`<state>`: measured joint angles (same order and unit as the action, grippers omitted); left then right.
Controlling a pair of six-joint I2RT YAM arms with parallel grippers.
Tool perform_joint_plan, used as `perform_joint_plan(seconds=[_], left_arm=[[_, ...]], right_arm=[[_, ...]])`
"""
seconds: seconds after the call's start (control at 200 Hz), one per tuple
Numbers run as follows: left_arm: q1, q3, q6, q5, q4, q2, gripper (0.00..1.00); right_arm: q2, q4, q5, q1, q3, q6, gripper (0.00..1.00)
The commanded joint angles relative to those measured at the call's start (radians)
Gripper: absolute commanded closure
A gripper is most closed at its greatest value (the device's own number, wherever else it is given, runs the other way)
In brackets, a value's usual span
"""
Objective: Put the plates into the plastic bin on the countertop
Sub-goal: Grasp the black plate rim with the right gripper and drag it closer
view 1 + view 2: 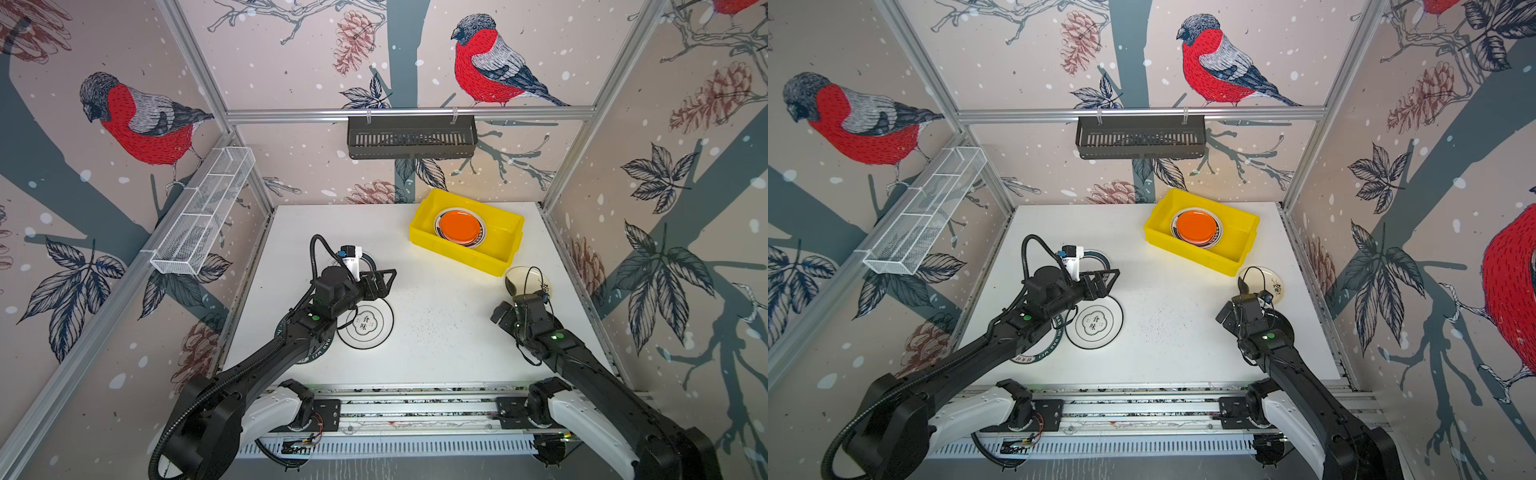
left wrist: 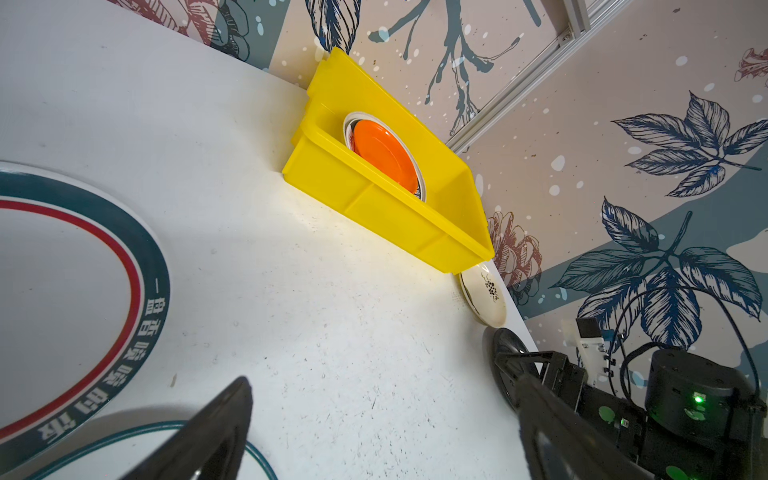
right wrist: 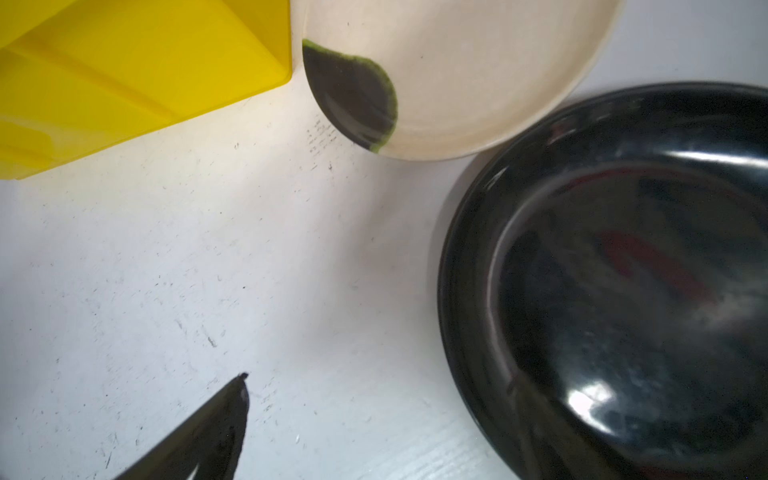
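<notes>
- Two or more plates lie stacked flat in the bin (image 1: 461, 258), upper right of a top view, with the orange plate (image 1: 460, 225) uppermost. The stack sits toward the bin's left end, so the right end is free for more.
- At least five others are out on the countertop (image 1: 436, 332), so I judge the task less than half done.
- The left gripper (image 1: 388, 282), centre left, is spread wide and grasps nothing. It hangs just above the ringed plate (image 1: 368, 324), likely lined up to take a rim.
- The right gripper (image 1: 500, 312), lower right, is also released and empty. It faces the cream plate (image 3: 478, 83) and the black plate (image 3: 623, 270).
- The cream plate lies just beside the bin's near corner and meets the black plate's rim, a short carry from the bin.
- Writing: the ringed plate's centre reads "食味". The teal rim (image 1: 1040, 355) under the left arm reads "HAO WEI". The teal plate (image 2: 62, 291) in the left wrist view bears white Chinese characters too skewed to read.
</notes>
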<state>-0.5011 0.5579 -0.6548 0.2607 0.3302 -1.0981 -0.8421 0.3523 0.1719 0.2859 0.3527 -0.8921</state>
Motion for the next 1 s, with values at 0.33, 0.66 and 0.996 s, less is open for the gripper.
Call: perform_joint_plan(seconds=[0.33, 0.66, 0.996], left_arm=[[0.000, -0.004, -0.053, 0.065, 0.078, -0.035, 0.03], [-0.001, -0.021, -0.051, 0.030, 0.072, -0.004, 0.03], [-0.001, -0.023, -0.056, 0.027, 0.062, -0.003, 0.03]], right_arm=[[-0.084, -0.121, -0.176, 0.002, -0.005, 0.015, 0.01], [-0.140, -0.171, -0.235, 0.018, 0.015, 0.028, 0.01], [-0.292, -0.369, -0.310, 0.094, 0.048, 0.000, 0.01]])
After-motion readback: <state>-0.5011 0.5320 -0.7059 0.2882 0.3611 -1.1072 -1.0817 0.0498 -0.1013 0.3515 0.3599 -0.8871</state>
